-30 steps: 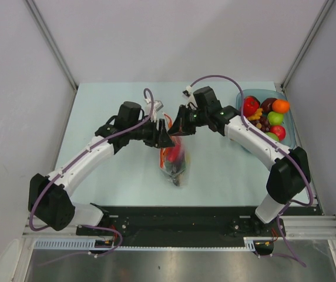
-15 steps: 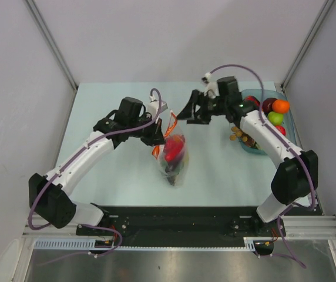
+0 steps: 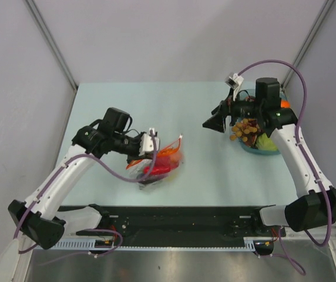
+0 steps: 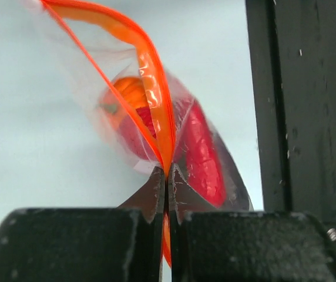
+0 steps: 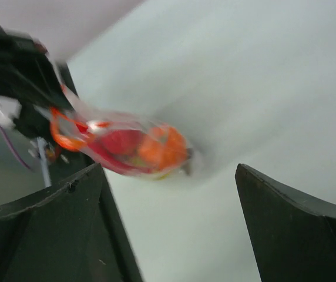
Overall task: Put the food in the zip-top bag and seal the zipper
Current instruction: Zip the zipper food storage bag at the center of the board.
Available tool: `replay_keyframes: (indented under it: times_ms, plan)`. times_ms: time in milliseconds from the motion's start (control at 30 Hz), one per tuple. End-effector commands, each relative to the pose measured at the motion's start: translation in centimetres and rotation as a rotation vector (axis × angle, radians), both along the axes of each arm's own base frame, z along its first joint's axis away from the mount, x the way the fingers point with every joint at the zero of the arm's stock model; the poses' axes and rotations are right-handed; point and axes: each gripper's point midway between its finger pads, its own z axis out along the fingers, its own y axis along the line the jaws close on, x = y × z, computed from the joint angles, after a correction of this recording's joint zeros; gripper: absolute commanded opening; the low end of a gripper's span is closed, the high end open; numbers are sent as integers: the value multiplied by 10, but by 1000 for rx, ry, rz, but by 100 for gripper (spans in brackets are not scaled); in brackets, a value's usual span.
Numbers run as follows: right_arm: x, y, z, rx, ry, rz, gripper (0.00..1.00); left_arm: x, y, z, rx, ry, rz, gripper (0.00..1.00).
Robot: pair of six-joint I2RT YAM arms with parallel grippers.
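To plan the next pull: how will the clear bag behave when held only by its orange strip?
Probably floppy: the zip-top bag looks wrinkled and shapeless below the left pincer, which is shut on the zipper. Likely end-heavy, since the food bunches away from the mouth, so it may swing. The thin strip might slip.

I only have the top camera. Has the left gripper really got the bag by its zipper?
Observer: Yes. The left wrist view shows the left gripper shut on the zipper, where its two strips meet.
Operator: Is the mouth sealed?
Observer: No. Beyond the pinch the two strips gape apart.
Operator: And the right gripper?
Observer: The right gripper is wide open with nothing between its fingers, though its view is blurred.
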Motion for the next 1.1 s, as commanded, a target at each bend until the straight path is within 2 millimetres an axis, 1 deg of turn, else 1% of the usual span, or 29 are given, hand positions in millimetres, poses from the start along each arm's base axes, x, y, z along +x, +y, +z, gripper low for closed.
replay_keyframes:
  times_ms: [0, 33, 67, 100, 133, 167, 200, 233, 300, 333, 400, 433, 467, 533, 600, 633, 700, 733, 800, 833, 900, 967, 1000, 1067]
  plan:
    - [-40, 6, -57, -183, -156, 285, 100, -25, 5, 0, -43, -244, -269, 0]
    - [-45, 6, -76, -191, -174, 307, 100, -30, 7, -8, -41, -261, -295, 0]
    - [-51, 6, -73, -187, -244, 307, 99, -32, 8, -9, -46, -282, -307, 0]
    - [-54, 10, -75, -185, -305, 325, 97, -36, 8, -4, -69, -315, -322, 0]
    - [-57, 15, -84, -185, -364, 349, 95, -37, 9, -10, -68, -312, -320, 0]
    - [-60, 18, -84, -188, -408, 365, 91, -37, 9, -9, -74, -319, -313, 0]
    - [-64, 22, -81, -185, -452, 385, 89, -34, 7, -8, -81, -334, -305, 0]
    - [-72, 31, -83, -174, -458, 420, 85, -33, 7, -8, -82, -328, -288, 0]
    - [-82, 39, -81, -139, -439, 453, 81, -31, 6, -8, -85, -320, -275, 0]
    - [-89, 45, -80, -124, -440, 479, 77, -30, 6, -7, -83, -316, -275, 0]
    - [-98, 51, -78, -106, -443, 506, 76, -29, 6, -8, -78, -305, -268, 0]
    - [-105, 55, -71, -89, -461, 518, 77, -30, 6, -8, -77, -303, -271, 0]
    - [-107, 56, -71, -88, -464, 514, 77, -30, 6, -8, -78, -305, -272, 0]
    - [-108, 61, -60, -65, -500, 508, 76, -31, 6, -10, -81, -308, -280, 0]
    - [-109, 68, -54, -43, -520, 513, 74, -30, 4, -7, -93, -324, -275, 0]
    - [-109, 70, -55, -37, -512, 519, 71, -30, 5, -8, -97, -312, -259, 0]
    - [-115, 74, -56, -35, -519, 545, 68, -28, 4, -8, -101, -314, -254, 0]
    - [-118, 75, -57, -39, -528, 557, 62, -28, 4, -8, -100, -307, -251, 0]
    - [-126, 77, -63, -56, -547, 593, 57, -25, 4, -8, -96, -309, -235, 0]
    - [-130, 78, -64, -59, -550, 608, 50, -25, 4, -9, -93, -300, -226, 0]
    - [-137, 79, -68, -69, -549, 633, 45, -24, 4, -6, -98, -301, -216, 0]
    - [-137, 80, -71, -76, -544, 634, 38, -24, 4, -5, -103, -305, -212, 0]
    - [-136, 81, -71, -76, -543, 632, 30, -25, 4, -4, -106, -303, -205, 0]
    - [-133, 81, -70, -80, -544, 616, 23, -25, 5, -4, -106, -301, -198, 0]
